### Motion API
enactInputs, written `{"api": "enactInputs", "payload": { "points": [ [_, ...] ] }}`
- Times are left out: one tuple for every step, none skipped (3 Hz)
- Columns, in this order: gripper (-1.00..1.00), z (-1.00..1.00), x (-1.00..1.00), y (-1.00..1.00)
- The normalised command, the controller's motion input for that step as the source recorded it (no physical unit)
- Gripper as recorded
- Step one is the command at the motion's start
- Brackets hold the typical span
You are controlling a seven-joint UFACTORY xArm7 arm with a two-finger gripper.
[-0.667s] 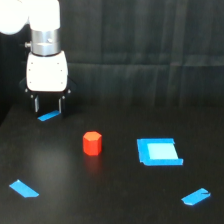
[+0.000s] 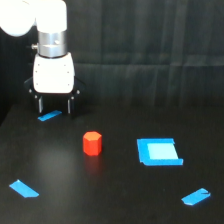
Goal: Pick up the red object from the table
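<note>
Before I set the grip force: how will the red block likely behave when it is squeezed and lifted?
The red block looks solid and stiff, so it should hold its shape. It stands on a flat end, about as tall as wide, so tipping seems unlikely. Its flat side faces probably give the fingers good purchase, if aligned.

Dim, soft-focus picture; black backdrop swallows detail, glare whitens the blue square patch (image 2: 159, 151).

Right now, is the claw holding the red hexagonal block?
No, the red hexagonal block stands alone on the black table, while the open claw hangs apart from it, over a blue tape strip.
</note>
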Motion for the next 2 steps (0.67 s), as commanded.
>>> {"api": "enactInputs", "payload": {
  "points": [
    [0.97, 0.01, 0.78, -0.42],
    [1.00, -0.02, 0.73, -0.55]
  ]
}}
